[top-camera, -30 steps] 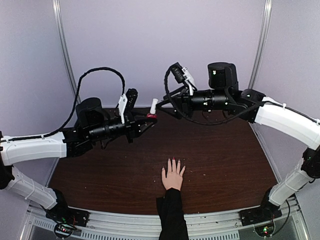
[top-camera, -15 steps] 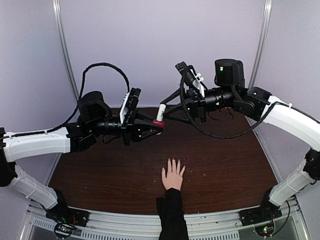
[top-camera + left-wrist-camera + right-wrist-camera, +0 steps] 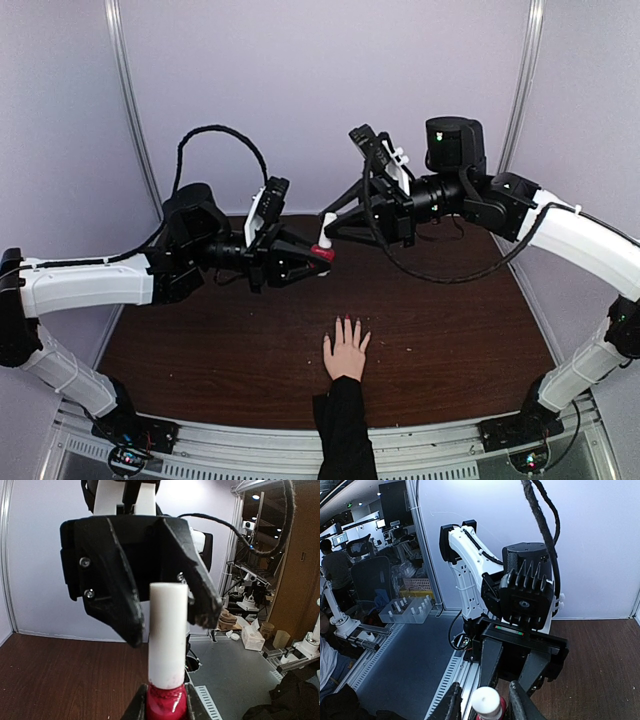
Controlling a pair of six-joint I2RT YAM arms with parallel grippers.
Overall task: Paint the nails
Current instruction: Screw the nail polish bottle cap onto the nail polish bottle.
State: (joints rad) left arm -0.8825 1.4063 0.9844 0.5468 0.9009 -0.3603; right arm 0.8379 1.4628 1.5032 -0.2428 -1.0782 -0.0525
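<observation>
The nails tip a hand flat on the table near its front edge, fingers pointing lengthwise to the far side, ready for polish — raised beyond it, the left jaws pinch the red bottle cap-up so the right jaws, straddling its white cap, can unscrew it — whether they grip yet, I cannot tell.

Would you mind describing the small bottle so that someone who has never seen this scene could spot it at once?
Above the middle of the brown table, the two arms meet in mid-air. Where they meet, the left gripper holds a small bottle upright, and the right gripper straddles its top. Its red body and tall white cap stand out against the black grippers.
</observation>
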